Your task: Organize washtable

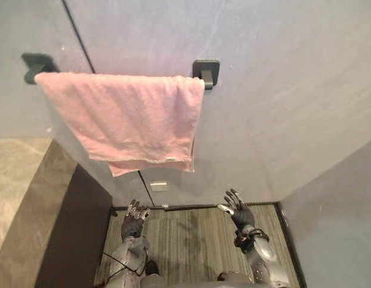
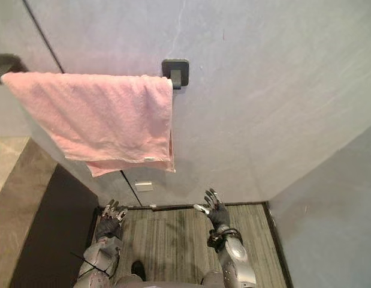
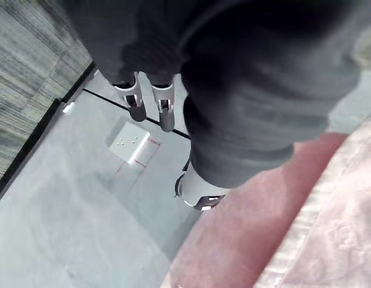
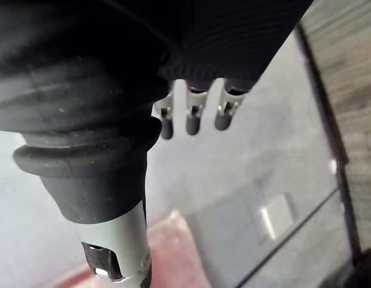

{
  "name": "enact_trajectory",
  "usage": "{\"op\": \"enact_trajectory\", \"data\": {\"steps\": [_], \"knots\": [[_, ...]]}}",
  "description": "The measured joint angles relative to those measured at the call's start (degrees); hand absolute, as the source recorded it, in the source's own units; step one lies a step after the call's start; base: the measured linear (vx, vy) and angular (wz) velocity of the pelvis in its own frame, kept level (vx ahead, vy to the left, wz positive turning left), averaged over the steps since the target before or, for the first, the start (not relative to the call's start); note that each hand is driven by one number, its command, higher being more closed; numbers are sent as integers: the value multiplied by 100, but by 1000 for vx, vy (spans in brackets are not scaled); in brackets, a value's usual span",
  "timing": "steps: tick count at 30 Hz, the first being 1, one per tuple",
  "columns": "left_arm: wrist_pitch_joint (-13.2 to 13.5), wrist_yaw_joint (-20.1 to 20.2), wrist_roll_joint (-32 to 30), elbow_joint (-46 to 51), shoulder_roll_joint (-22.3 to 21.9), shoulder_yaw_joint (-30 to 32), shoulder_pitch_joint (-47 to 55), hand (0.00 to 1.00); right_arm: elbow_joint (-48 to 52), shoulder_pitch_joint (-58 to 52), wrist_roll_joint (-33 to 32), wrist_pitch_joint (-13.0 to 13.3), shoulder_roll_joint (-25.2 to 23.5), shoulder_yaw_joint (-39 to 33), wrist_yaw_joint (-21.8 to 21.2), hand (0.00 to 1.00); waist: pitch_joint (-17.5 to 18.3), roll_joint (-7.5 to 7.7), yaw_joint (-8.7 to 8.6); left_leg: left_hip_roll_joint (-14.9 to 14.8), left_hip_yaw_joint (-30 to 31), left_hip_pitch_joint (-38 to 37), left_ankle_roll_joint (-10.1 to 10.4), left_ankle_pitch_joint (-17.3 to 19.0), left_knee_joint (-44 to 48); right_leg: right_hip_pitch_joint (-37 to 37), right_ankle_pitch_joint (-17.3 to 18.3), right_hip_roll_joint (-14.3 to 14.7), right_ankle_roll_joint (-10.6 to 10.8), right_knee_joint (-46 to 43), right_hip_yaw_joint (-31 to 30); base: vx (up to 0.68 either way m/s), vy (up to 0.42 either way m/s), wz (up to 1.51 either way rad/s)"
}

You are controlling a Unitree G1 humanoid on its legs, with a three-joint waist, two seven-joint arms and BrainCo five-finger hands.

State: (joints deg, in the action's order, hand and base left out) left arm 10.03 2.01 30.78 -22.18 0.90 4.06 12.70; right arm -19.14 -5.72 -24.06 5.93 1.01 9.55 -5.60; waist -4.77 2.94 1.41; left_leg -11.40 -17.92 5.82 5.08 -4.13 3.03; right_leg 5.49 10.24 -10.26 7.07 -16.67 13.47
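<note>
- Pink towel [image 1: 128, 120] hangs high on the wall [image 1: 275, 90], long axis side to side
- Left hand [image 1: 135, 216] sits nearer, below its hem; right hand [image 1: 237, 209] further aside; both relaxed, empty

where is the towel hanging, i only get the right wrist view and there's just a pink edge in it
Observer: The pink towel is draped over a rail on the grey wall, between two dark brackets.
Operator: is the left hand on it
Observer: No, the left hand is open, well below the towel and not touching it.
Operator: does it hang evenly
Observer: Not quite: the back layer shows below the front hem, and the lower edge slants.
</note>
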Motion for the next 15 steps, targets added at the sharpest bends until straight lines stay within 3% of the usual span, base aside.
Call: {"op": "enact_trajectory", "data": {"steps": [1,4,6,7,9,10,12,13,15], "knots": [[4,-27,1,-34,-132,6,69,0,-11,155,-1,28,139,110,-17,0,-14,-273,99,-240,131,162,33,-22,7,-202,-94,268,11,415,95,-134,-156,32],[42,-116,22,0,-318,86,324,0,-34,410,-7,44,428,517,-77,0,-139,-591,244,-513,540,416,126,-114,242,-226,-117,640,-225,426,396,-127,-115,45],[41,-228,171,3,-428,124,618,0,-86,409,56,40,518,735,-111,0,-185,-677,265,-568,623,424,-44,-488,191,-236,29,671,-520,35,700,-123,-169,69],[40,-230,234,9,-418,112,659,0,-94,392,86,40,525,726,-146,0,-194,-666,249,-539,511,473,-160,-688,191,-222,111,628,-568,-53,811,-157,-134,84],[43,-206,240,96,-379,113,651,0,-152,327,122,39,620,581,-225,0,-258,-518,237,-332,211,628,-342,-1476,-9,-270,220,391,-825,-16,1297,-216,-111,117],[43,-202,240,189,-405,108,738,0,-202,278,116,36,628,465,-238,0,-267,-494,251,-368,-170,679,-561,-936,576,-300,166,327,-919,24,1510,-162,-134,99],[28,-170,241,193,-409,30,790,0,-196,114,57,40,648,314,-244,0,-261,-488,214,-388,-612,655,-738,-105,1577,-358,74,210,-964,67,1844,-132,-148,91],[25,-85,273,193,-409,-40,790,0,-185,-115,-39,32,674,198,-268,0,-264,-476,67,-469,-985,483,-755,665,2673,-511,32,107,-967,134,2202,-159,-107,120],[22,-74,270,187,-366,-206,790,0,-148,-429,-67,27,675,114,-277,0,-236,-465,-120,-479,-1243,19,-778,1100,3239,-725,25,-17,-959,198,2681,-125,-39,149]]}}
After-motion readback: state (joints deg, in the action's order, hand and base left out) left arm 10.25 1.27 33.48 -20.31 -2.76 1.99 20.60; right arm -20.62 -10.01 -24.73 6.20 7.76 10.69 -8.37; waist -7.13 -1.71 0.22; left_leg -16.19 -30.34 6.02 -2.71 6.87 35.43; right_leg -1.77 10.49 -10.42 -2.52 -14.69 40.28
